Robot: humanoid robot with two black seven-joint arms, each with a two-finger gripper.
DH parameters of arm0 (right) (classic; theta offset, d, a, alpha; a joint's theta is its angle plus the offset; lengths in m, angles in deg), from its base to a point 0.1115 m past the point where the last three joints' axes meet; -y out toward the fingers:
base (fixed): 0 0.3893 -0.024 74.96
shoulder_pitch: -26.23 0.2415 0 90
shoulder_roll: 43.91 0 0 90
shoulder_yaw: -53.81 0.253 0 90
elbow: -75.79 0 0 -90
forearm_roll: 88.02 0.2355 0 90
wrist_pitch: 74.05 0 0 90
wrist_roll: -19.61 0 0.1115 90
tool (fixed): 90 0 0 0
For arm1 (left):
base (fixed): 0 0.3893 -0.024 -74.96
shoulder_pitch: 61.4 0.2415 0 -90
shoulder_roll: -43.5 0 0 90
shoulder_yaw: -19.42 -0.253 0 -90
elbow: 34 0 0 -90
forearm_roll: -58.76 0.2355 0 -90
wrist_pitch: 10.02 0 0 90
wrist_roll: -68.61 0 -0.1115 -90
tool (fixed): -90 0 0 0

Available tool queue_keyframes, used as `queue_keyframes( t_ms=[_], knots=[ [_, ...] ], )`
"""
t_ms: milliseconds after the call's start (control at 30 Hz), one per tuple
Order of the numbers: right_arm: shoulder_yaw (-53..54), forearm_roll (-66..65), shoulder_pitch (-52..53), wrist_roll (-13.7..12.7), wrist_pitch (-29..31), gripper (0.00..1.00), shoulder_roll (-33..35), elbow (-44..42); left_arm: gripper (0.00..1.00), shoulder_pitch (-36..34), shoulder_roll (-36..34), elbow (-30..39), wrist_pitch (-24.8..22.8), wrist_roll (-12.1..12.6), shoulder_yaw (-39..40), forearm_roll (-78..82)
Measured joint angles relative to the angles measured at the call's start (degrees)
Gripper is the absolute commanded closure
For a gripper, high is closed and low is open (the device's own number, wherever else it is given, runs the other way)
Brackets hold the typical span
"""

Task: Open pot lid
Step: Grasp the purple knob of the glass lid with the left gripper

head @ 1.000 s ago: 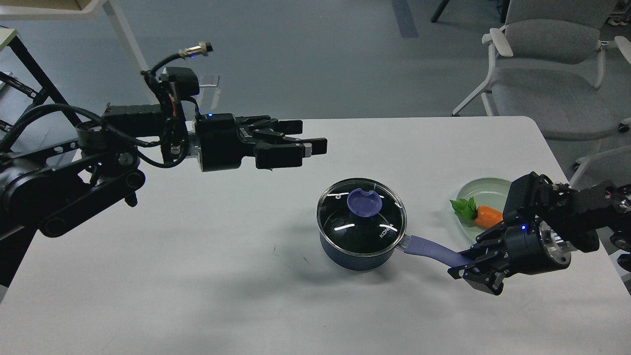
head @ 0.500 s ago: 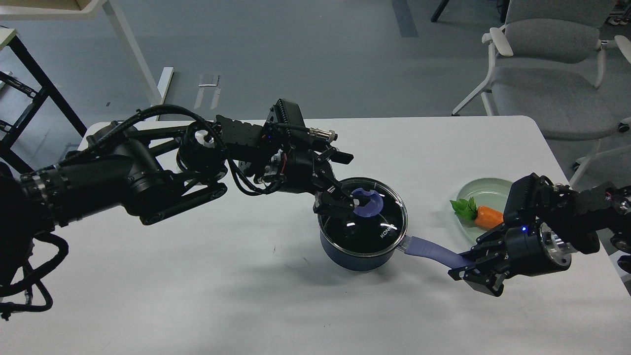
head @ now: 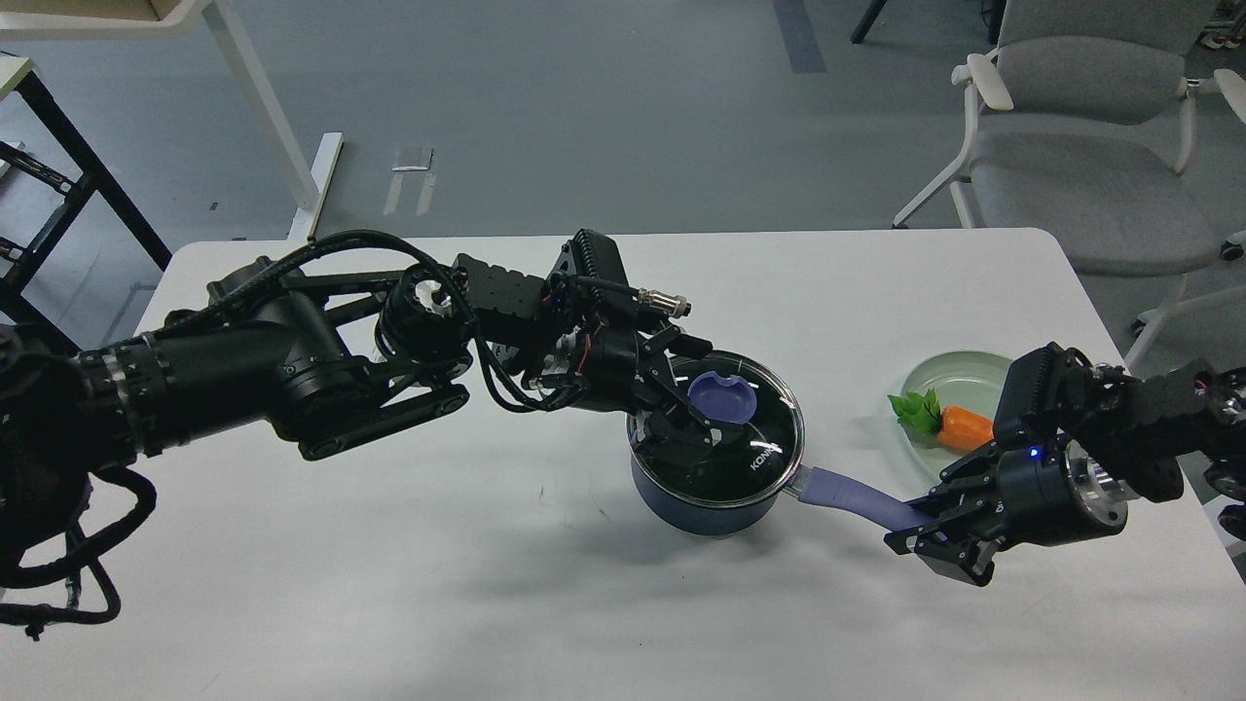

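Lying just right of the left gripper, the pot lid knob is approached; the fingers are spread wide. The pot handle seems clamped by the right gripper.

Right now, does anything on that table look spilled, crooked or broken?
Nothing stands out. The pot lid sits flat and centred on the pot, the carrot lies on its green plate, and the white table shows no spill. The right pincer grips the pot's handle; the left pincer is at the lid's knob.
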Motion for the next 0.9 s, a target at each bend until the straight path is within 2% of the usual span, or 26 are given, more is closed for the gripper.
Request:
queue_keyframes(
  t_ms=[267, 567, 733, 833, 900],
  knots=[
    [0.00, 0.07, 0.00, 0.00, 0.00, 0.75, 0.00, 0.00, 0.01, 0.23, 1.88, -3.05, 0.32, 0.00, -0.49, 0.16],
    [0.00, 0.20, 0.00, 0.00, 0.01, 0.74, 0.00, 0.00, 0.06, 0.95, 2.45, -3.56, 0.54, 0.00, -0.50, 0.17],
    [0.00, 0.20, 0.00, 0.00, 0.01, 0.74, 0.00, 0.00, 0.16, 1.49, 3.28, -4.11, 0.65, 0.00, -0.50, 0.13],
    [0.00, 0.20, 0.00, 0.00, 0.01, 0.74, 0.00, 0.00, 0.34, 1.67, 3.39, -4.41, 0.73, 0.00, -0.50, 0.13],
    [0.00, 0.20, 0.00, 0.00, 0.01, 0.74, 0.00, 0.00, 0.40, 1.69, 3.54, -4.65, 0.95, 0.00, -0.48, 0.13]
  ],
)
